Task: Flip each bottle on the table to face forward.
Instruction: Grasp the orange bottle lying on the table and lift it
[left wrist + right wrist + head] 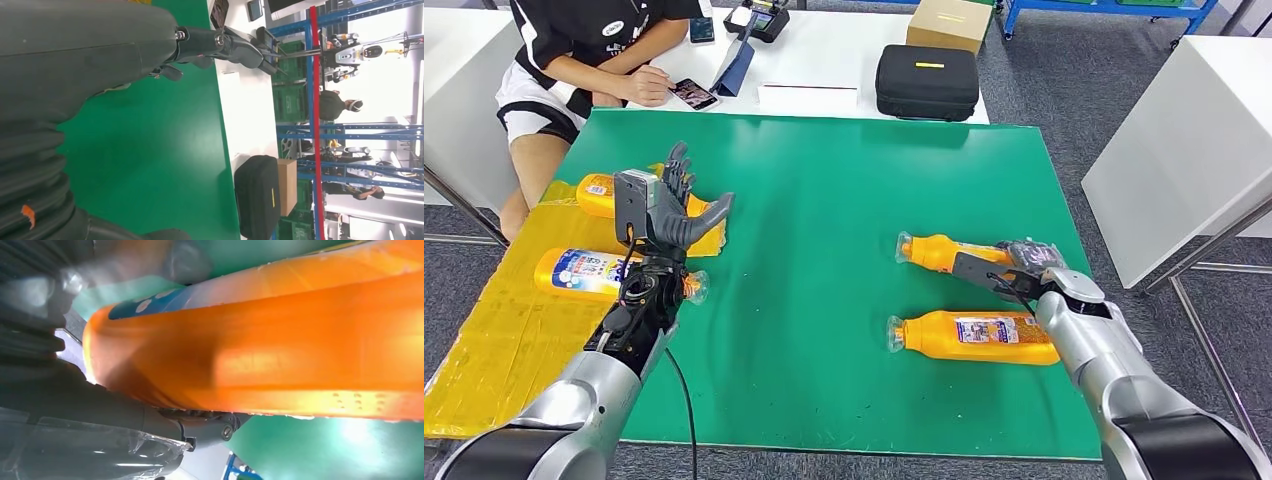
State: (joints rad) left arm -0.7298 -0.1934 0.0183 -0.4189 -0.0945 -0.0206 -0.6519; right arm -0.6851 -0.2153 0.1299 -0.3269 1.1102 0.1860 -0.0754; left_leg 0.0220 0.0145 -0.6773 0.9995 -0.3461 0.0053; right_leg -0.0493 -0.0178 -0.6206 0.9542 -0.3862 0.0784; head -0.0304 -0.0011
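Two orange bottles lie on their sides on the right of the green table [824, 200]. My right hand [1024, 262] grips the farther bottle [939, 252] at its base end, its cap pointing left. The right wrist view shows that bottle [275, 355] blurred and close against my right hand [100, 410]. The nearer bottle [974, 337] lies free, label up. Two more bottles rest on a yellow mat [504, 330] at the left: one far [596, 193], one near [582, 272]. My left hand [672, 205] hovers open over the mat's edge, its fingers [235, 45] spread.
A person [584, 60] sits at the far left corner with a phone [694, 94]. Behind the green table a white table carries a black case [927, 82], a cardboard box [949, 22] and a paper sheet. Another white table [1184, 140] stands to the right.
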